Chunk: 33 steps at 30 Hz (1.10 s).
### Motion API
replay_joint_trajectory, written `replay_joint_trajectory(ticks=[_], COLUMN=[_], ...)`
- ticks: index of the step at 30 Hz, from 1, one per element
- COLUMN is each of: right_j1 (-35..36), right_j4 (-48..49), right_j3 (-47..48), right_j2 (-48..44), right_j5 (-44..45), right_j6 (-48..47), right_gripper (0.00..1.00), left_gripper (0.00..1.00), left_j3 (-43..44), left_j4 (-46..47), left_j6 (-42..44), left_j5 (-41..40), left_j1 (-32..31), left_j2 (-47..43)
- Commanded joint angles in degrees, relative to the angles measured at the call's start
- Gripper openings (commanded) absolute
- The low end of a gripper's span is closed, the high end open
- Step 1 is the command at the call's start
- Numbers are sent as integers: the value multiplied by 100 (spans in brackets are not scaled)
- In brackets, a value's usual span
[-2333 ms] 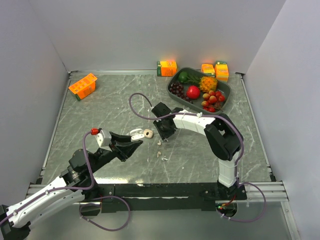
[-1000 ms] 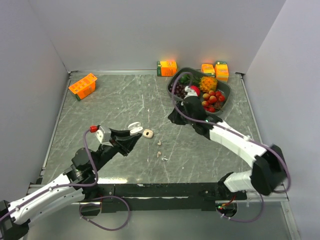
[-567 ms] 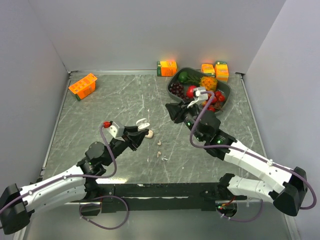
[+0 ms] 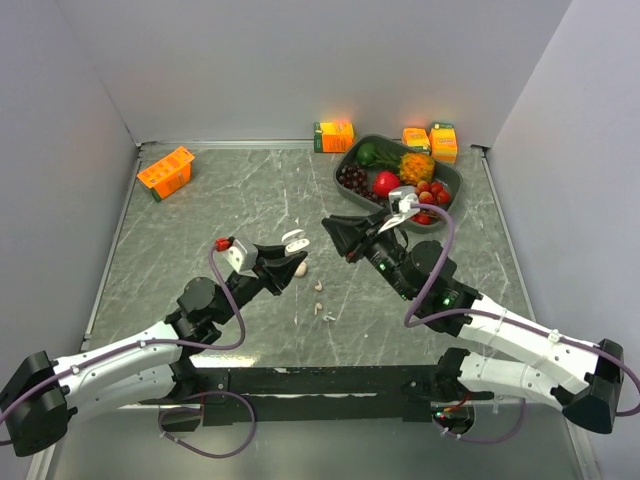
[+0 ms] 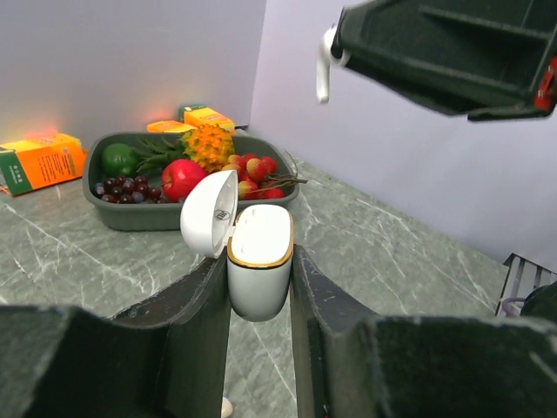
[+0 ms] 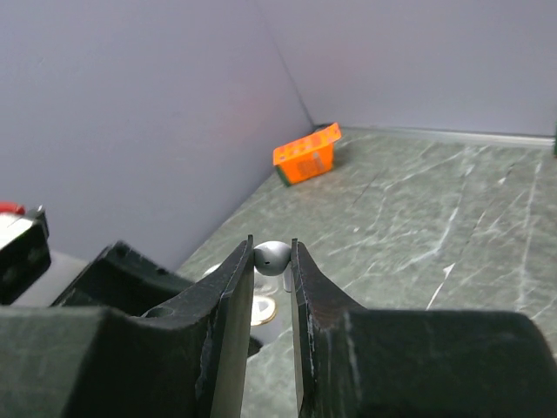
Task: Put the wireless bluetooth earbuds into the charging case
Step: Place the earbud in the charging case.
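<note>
Earbuds (image 4: 319, 287) lie scattered near the middle of the grey marbled worktop (image 4: 200, 220), a few tiny pale pieces close together. One more white earbud (image 5: 323, 75) is up in the air, pinched between the nearly closed fingers of the right end effector (image 6: 272, 249). From that arm's own camera only the earbud's rounded head shows at the fingertips. The left end effector (image 5: 259, 280) is raised off the worktop and grips a small white charging case (image 5: 261, 252) by its sides, upright, with its lid (image 5: 209, 213) swung open to the left and a gold rim around the mouth. The held earbud hangs above the open case and a little to the right, clearly apart from it. A beige case (image 4: 300, 268) sits on the worktop just beside the left fingers. At the back right is a dark tray (image 4: 452, 186) of fruit, with small orange cartons (image 4: 334, 135) behind it and an orange box (image 4: 165, 172) at the back left.
</note>
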Motion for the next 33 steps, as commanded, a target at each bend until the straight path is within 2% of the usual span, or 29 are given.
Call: replay_joint_trajectory(ticks=[1, 8, 15, 33], right_j1=[223, 514, 716, 1059], right_j4=[279, 429, 394, 912], right_j3=[-56, -74, -126, -408], right_j2=[39, 101, 31, 189], right_j5=[-127, -215, -66, 664], right_j6=[100, 65, -32, -428], right_gripper=[0, 0, 0, 0], left_gripper=[1, 1, 1, 1], left_j3=[210, -53, -72, 34], left_j4=[457, 738, 607, 862], left_j6=[35, 430, 606, 0], left_j5=[280, 851, 807, 816], left_j1=[-3, -3, 6, -3], left_j2=[7, -37, -64, 103])
